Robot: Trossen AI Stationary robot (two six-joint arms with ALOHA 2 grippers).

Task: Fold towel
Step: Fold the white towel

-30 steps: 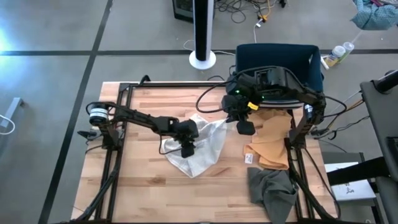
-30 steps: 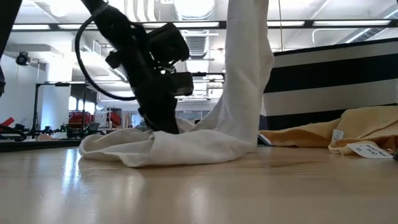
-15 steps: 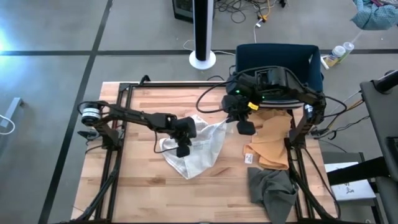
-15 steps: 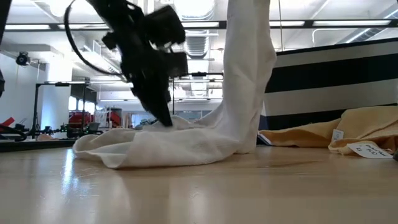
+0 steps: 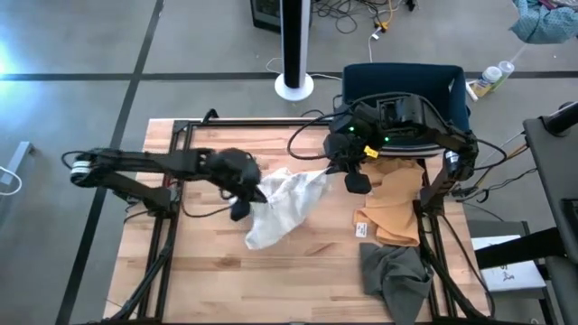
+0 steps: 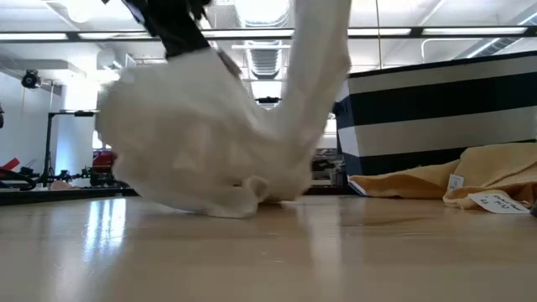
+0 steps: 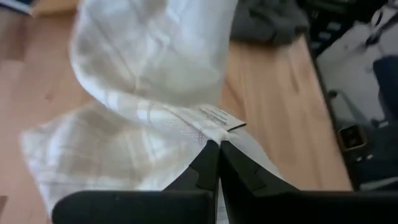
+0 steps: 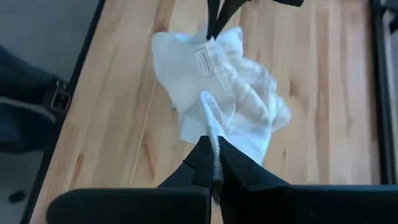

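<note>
We note the white towel (image 5: 282,206) hanging in the air over the middle of the wooden table (image 5: 208,280), pinched at two corners. The left claw (image 5: 242,200) is pressed together on the edge bearing the sewn label (image 7: 219,117); in the left wrist view its dark fingers (image 7: 208,163) meet on the hem. The right claw (image 5: 354,183) is likewise clamped on the opposite corner, the cloth running as a thin ridge into its closed fingers (image 8: 202,163) in the right wrist view.

From table height, we see the towel (image 6: 218,143) draped from above, with only its lowest fold touching the table near the centre. The cloth between the two claws sags and is crumpled, not spread flat.

To the right of the towel, a tan cloth (image 5: 395,203) lies flat on the table, with a small white tag (image 5: 361,227) at its near edge. A grey cloth (image 5: 395,271) lies bunched at the table's near right corner, apart from the towel.
</note>
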